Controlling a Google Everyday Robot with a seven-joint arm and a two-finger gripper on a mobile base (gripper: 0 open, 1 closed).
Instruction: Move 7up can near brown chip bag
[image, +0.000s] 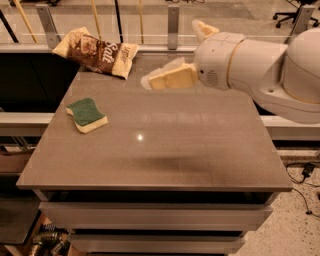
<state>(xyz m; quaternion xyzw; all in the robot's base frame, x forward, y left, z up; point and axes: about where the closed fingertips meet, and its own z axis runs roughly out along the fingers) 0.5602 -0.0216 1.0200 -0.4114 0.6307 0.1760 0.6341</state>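
Hovering just right of the bag (97, 52), the gripper (172, 54) is holding its jaws spread on nothing, and the can is showing nowhere, so which way it lies from them I cannot tell.

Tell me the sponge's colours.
Sponge: green top, pale yellow base, camera view; gripper hovers beside chip bag.

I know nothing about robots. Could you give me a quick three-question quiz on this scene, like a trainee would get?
1. True or false: the green sponge lies on the brown chip bag.
2. The gripper is: A) at the front edge of the table; B) over its back part, right of the bag; C) touching the sponge.
3. Can the 7up can be seen anywhere?
Key: 1 false, they lie apart; 2 B; 3 no.
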